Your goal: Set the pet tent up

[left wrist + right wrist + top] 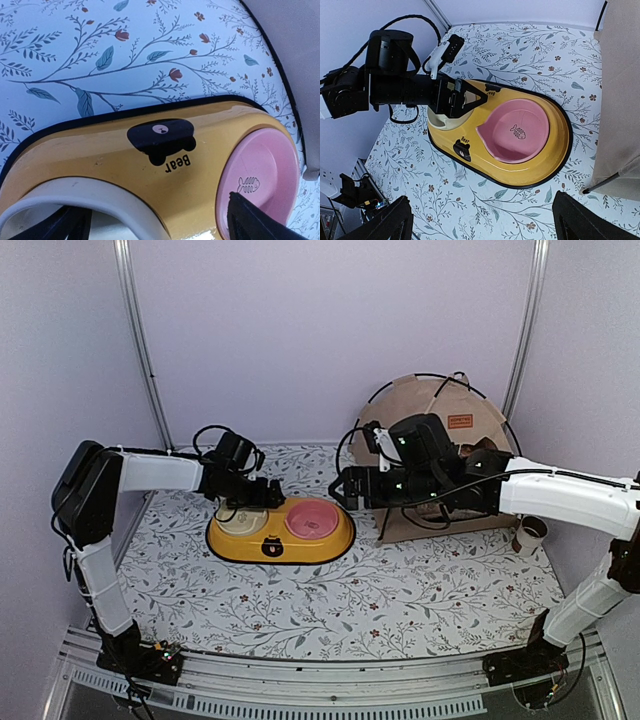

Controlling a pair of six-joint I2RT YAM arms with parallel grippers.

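The pet tent (420, 400) is beige fabric with thin black poles and stands at the back right, its brown label (460, 421) facing up. Its fabric edge shows in the right wrist view (620, 100) and in the left wrist view (295, 50). My right gripper (345, 488) is open and empty in front of the tent, high over the mat (485, 230). My left gripper (270, 495) is open over a yellow feeder (280, 540). One of its fingers (65, 225) is in the cream bowl, the other over the pink bowl (260, 170). The pom-pom is hidden.
The yellow two-bowl feeder (470, 130) lies on the floral mat (380, 600) left of centre, close to the tent's base. A cardboard tube (530, 533) stands at the right edge. Grey walls and metal posts (140, 340) enclose the back and sides.
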